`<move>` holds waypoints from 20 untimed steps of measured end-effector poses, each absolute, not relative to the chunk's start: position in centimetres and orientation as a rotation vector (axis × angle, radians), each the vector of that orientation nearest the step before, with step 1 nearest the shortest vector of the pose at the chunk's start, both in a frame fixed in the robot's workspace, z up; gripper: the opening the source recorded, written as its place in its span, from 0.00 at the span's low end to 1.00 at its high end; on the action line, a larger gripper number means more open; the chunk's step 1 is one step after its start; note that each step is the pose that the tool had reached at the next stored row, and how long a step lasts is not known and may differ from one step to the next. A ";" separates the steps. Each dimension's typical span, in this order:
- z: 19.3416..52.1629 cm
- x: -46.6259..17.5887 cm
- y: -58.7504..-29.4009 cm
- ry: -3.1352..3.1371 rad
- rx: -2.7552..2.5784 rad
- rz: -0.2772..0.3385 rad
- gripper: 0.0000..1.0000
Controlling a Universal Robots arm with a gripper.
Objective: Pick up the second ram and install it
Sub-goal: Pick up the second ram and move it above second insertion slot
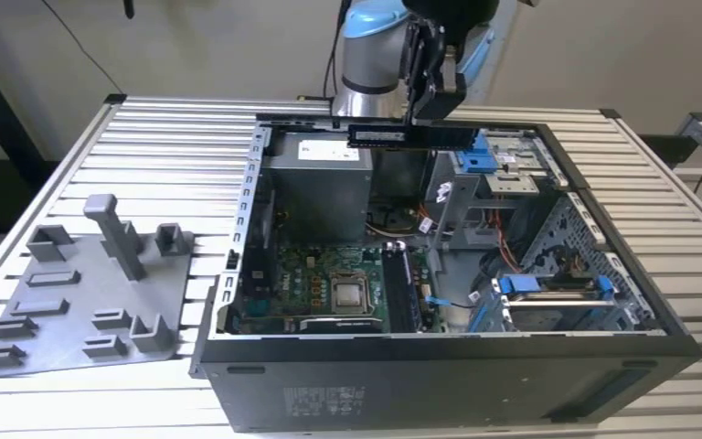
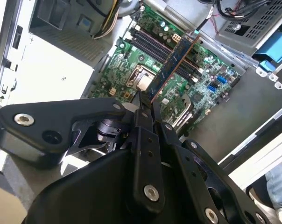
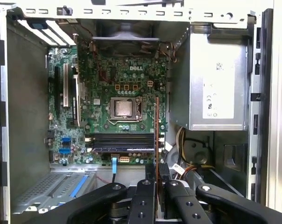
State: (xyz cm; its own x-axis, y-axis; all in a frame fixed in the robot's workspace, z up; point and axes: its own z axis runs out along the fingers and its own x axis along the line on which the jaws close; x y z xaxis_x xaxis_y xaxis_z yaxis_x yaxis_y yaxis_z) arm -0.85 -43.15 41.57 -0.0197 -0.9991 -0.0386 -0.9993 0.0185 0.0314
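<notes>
Firmly, the fingers (image 2: 141, 109) pinch the second ram (image 2: 173, 65).

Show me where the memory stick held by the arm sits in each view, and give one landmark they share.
Exterior view: the memory stick hangs level in the tool, high over the open case.
Second wrist view: the memory stick slants away from the tool, past the processor.
First wrist view: edge-on, a thin line beside the processor.
Shared landmark: the square silver processor.

Exterior view high, facing the open computer case (image 1: 449, 393) — both wrist views close above, sharing its motherboard (image 2: 114, 70) (image 3: 103, 74)
</notes>
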 end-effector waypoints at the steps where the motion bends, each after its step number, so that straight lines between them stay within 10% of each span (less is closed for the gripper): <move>1: 41.5 -0.8 -43.2 2.238 -2.196 0.078 0.14; 20: 39.8 -0.3 -43.2 2.249 -2.185 0.079 0.14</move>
State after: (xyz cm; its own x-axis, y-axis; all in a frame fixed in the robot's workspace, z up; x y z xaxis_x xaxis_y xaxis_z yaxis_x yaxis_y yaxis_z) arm -0.26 -43.21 39.81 -0.0292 -0.9988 -0.0385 -0.9991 0.0279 0.0326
